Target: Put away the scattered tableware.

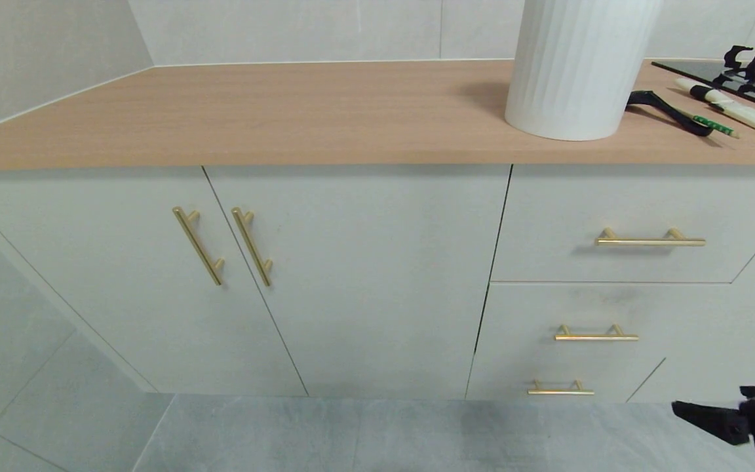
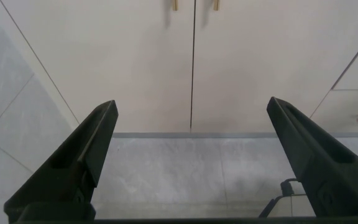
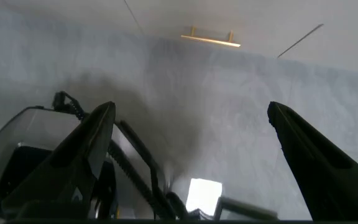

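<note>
My left claw (image 2: 191, 104) is spread wide with nothing between its fingers (image 2: 86, 149). It hangs low, facing the seam between the two doors (image 1: 233, 282), and beneath it I see grey floor (image 2: 185, 168). My right claw (image 3: 190, 107) is also wide apart and holds nothing. It sits low over the floor in front of the drawers (image 1: 613, 262), and the bottom handle (image 3: 210, 38) shows beyond it.

The tableware is up on the counter (image 1: 286, 111), at its right end, well apart from both claws. A black utensil (image 1: 669, 108) lies just beside the base of a tall white ribbed pot (image 1: 574, 65), on the pot's right. A thin green stick (image 1: 715, 124) lies at the black utensil's far end, though I cannot tell whether the two touch. To the right of those is a long cream utensil (image 1: 744, 111) with a black band near one end, lying slantwise along the near edge of the hob (image 1: 698, 69). I cannot make out what kind of utensil each one is.

Below the counter, both doors are shut, each with a gold bar handle next to the seam. The three drawers to the right are shut too.
</note>
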Robot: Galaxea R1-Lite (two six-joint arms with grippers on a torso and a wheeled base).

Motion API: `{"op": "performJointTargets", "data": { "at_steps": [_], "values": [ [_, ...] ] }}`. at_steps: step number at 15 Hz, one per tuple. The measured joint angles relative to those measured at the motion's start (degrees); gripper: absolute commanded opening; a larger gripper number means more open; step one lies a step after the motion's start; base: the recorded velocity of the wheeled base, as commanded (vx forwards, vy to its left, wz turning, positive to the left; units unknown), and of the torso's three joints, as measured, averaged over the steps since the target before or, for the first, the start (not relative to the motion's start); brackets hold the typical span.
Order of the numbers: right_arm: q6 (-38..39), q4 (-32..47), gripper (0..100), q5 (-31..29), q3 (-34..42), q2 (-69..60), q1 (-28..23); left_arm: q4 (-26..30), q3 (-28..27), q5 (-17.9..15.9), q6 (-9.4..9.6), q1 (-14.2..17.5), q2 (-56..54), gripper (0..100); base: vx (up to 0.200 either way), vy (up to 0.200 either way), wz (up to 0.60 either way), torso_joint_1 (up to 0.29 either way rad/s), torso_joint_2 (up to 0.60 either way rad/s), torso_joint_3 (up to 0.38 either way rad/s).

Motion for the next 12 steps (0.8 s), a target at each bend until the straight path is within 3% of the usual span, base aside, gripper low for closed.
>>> {"op": "performJointTargets", "data": {
  "at_steps": [5, 9, 12],
  "values": [
    [-0.72, -9.06, 100, -0.85, -11.69, 23.63, -0.68, 0.00, 0.04, 0.02, 0.00, -0.02, 0.00, 100, 0.000, 0.000, 0.00, 0.000, 0.00, 0.000],
    [-1.23, -15.13, 100, -2.55, -12.89, 32.85, -3.22, 0.00, 0.02, 0.02, 0.00, 0.00, 0.00, 100, 0.000, 0.000, 0.00, 0.000, 0.00, 0.000],
    [-1.05, -24.20, 100, -2.71, -12.14, 37.05, -5.10, 0.00, 0.00, 0.00, 0.02, 0.00, 0.00, 100, 0.000, 0.000, 0.00, 0.000, 0.00, 0.000]
  ]
}}
